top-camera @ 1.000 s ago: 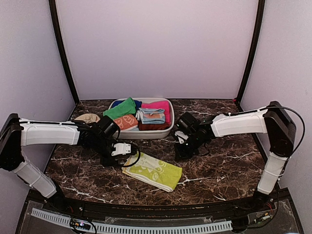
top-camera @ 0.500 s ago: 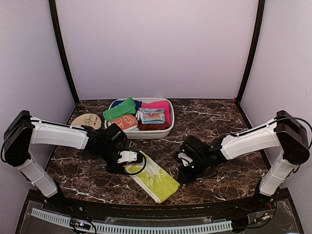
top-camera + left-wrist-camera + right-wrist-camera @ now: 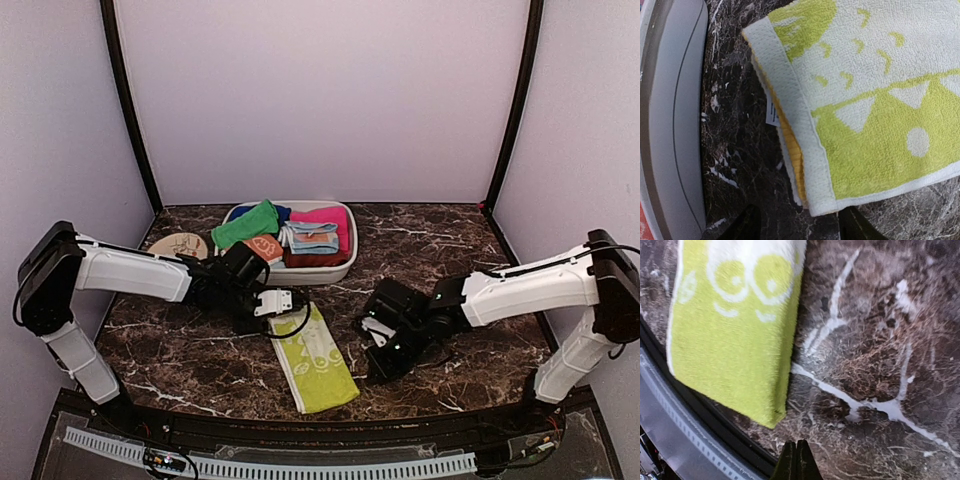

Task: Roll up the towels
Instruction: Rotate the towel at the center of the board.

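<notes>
Top external: both arms reach low inward, left fingers (image 3: 747, 226) open over printed towel (image 3: 318, 362), right fingers (image 3: 790, 461) closed.

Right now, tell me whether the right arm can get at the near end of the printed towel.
Probably yes. The right arm hangs just beside the printed towel's near end, with only bare marble table between them. Its jaws are shut, so they would have to open first.

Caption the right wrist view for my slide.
Shut right gripper over dark marble tabletop beside the cream-and-yellow-green printed cloth towel.
</notes>
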Motion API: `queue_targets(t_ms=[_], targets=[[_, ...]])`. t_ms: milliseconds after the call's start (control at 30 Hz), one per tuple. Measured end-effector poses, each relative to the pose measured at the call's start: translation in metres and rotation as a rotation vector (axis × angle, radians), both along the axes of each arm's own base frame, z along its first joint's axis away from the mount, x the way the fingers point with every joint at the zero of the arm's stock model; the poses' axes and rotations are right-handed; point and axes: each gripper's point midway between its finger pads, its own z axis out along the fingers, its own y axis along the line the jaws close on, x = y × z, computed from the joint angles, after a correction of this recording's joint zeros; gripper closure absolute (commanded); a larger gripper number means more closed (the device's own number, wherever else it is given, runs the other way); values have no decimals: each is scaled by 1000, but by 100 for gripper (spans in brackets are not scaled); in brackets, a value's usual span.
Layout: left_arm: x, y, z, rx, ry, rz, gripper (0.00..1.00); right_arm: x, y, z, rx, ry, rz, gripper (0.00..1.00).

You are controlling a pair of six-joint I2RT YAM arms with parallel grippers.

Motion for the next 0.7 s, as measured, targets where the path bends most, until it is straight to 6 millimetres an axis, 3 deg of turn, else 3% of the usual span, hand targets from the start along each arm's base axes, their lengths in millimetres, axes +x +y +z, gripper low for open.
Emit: queue_targets(t_ms=[100,233,367,500,700], targets=[[5,4,14,-16,-33,-4,40,19,4,30,42,-57,17,100],[11,15,45,-70,-96,18,35,65,29,70,139,-155,28,100],[17,27,74,-142,-130,60,35,109,94,86,209,-230,127,100],[23,44,87,-184,-136,108,35,133,138,59,227,-255,228,100],[13,68,73,-174,-83,139,35,134,146,3,193,-203,292,100]])
